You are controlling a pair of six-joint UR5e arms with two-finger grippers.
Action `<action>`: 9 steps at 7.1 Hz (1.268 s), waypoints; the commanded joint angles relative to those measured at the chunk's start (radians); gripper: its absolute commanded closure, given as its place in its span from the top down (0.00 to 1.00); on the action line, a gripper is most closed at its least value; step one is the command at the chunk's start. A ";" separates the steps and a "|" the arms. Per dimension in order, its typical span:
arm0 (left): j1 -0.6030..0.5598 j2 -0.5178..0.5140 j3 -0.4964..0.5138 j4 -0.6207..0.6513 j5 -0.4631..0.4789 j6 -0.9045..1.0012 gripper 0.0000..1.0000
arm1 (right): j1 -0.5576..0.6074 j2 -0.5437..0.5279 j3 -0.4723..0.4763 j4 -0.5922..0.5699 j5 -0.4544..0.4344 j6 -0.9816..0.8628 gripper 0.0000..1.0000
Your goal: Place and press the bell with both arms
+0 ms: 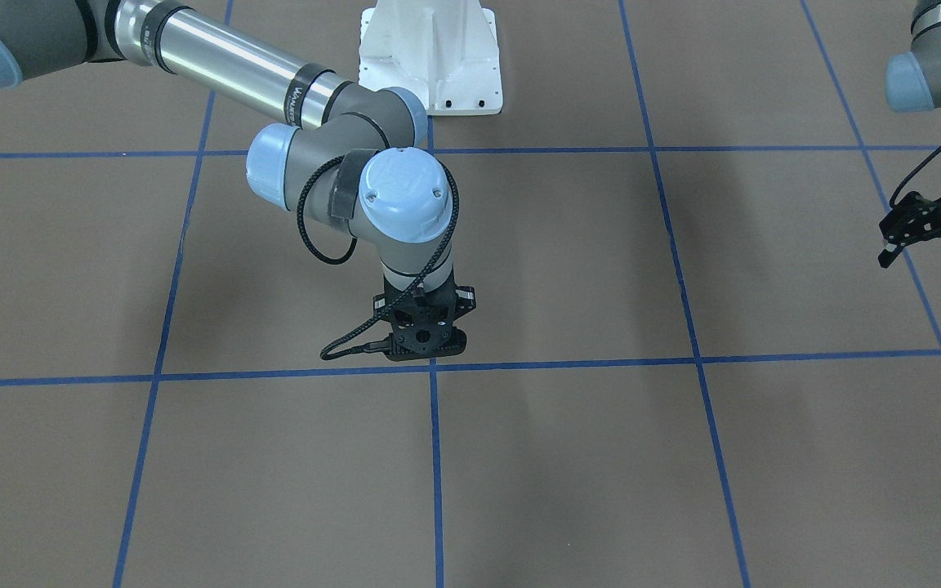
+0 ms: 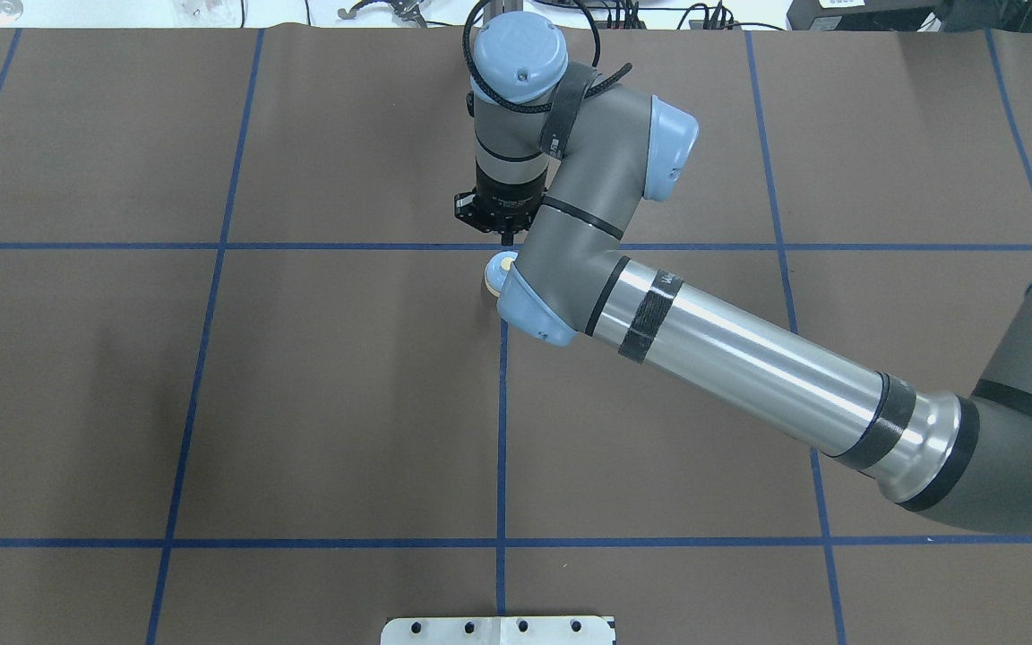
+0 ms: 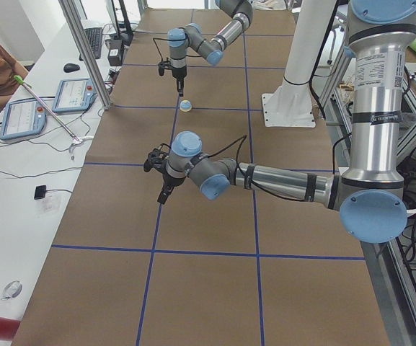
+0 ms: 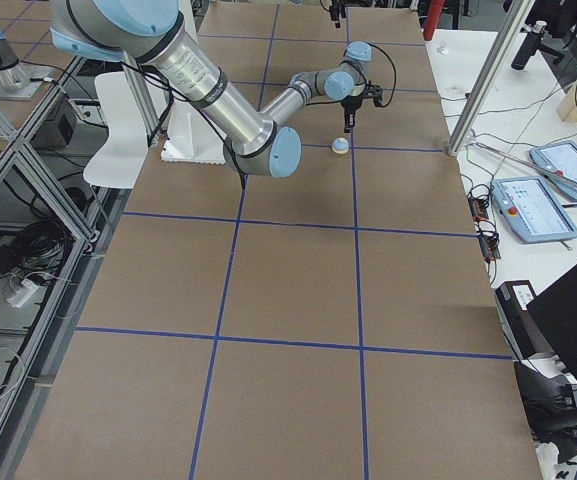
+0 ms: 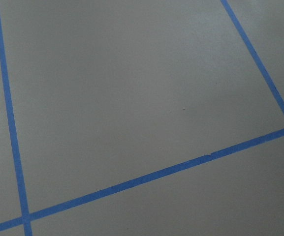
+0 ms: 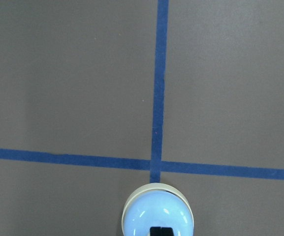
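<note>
**R gripper over bell, L gripper idle and spread**

Bell point(image 6: 156, 214) stands upright on table point(image 2: 346, 403). It sits on a blue tape point(image 6: 159, 73) line, just on the robot's side of a tape crossing near mid-table, roughly in line w/ the white base point(image 1: 430, 57). R wrist view shows the light-blue dome and cream rim, but a single black tip covers the button there. In the overhead view a joint cap of R arm point(image 2: 731, 358) hides most of the bell, and only a cream-and-blue edge peeks out. Front view doesn't show the bell at all, since the R wrist blocks it.

R gripper point(image 2: 506, 238) points straight down, directly above the bell. Its fingers look pressed together w/ nothing between them: overhead and both side views show one narrow tip. The side views show a small gap btw tip and bell top, so it appears apart, not touching.

L gripper point(image 1: 925, 265) is well apart from the bell, over the robot's left part of the table and held above the surface. Its fingers are spread wide and hold nothing. L wrist view shows only table and tape lines.
</note>
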 commanded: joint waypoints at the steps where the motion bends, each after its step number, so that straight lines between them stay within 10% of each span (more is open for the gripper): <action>1: -0.039 0.024 0.004 0.002 -0.048 0.023 1.00 | 0.039 -0.068 0.163 -0.119 0.009 -0.002 0.99; 5: -0.280 0.030 0.007 0.426 -0.067 0.546 1.00 | 0.275 -0.435 0.569 -0.314 0.118 -0.353 1.00; 9: -0.394 0.033 0.004 0.628 -0.075 0.688 1.00 | 0.626 -0.798 0.611 -0.345 0.263 -0.956 1.00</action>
